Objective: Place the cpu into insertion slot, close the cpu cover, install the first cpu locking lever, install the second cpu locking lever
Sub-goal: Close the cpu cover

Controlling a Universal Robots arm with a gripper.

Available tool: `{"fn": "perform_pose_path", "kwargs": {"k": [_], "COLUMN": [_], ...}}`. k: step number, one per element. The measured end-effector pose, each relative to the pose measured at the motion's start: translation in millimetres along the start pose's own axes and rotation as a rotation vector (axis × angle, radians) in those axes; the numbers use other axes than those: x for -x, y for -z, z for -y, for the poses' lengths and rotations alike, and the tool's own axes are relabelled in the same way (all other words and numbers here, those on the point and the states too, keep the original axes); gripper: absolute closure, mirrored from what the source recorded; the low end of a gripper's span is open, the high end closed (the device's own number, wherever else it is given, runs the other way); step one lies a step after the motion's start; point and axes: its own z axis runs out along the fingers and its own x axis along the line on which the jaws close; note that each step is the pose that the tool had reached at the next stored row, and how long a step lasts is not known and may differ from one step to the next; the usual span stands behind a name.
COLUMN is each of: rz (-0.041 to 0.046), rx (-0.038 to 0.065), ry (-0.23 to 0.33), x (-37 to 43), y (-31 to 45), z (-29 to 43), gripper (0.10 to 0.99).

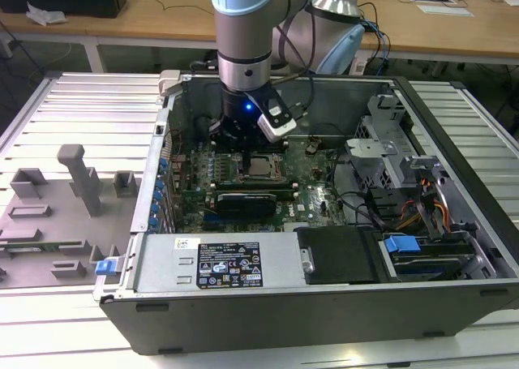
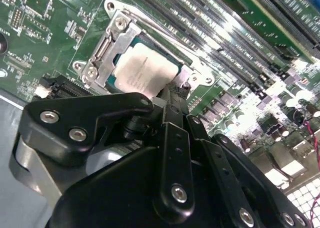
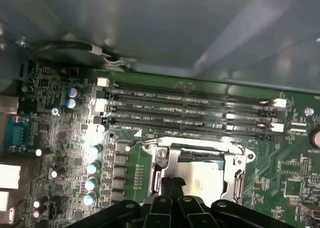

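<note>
My fingers [image 2: 177,90] are pinched narrow with nothing between them, their tips at one corner of the cpu [image 2: 145,70]. The cpu lies flat in the insertion slot [image 3: 200,158], with the silvery cpu cover [image 2: 102,55] framing its edges. In the exterior view, the slot sits at 6 o'clock from my wrist, inside the open computer case [image 1: 324,312].
</note>
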Motion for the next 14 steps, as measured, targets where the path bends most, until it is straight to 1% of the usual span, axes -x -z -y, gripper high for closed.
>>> {"fn": "perform_pose_path", "kwargs": {"k": [1, 2, 5, 7, 11, 14], "rz": [0.0010, 0.0014, 0.0014, 0.0021, 0.0016, 0.0021], "rx": [0.010, 0.012, 0.014, 0.021, 0.021, 0.021], "ry": [0.000, -0.001, -0.001, -0.001, -0.001, -0.001], "x": [-0.1, -0.2, -3.7, -5.2, -5.2, -3.3], "y": [-0.2, -0.6, -3.6, -7.0, -8.3, -8.6], "z": [0.0, -0.1, -0.2, -0.3, -0.1, 0.0], "gripper": [0.980, 0.980, 0.980, 0.980, 0.980, 0.980]}}
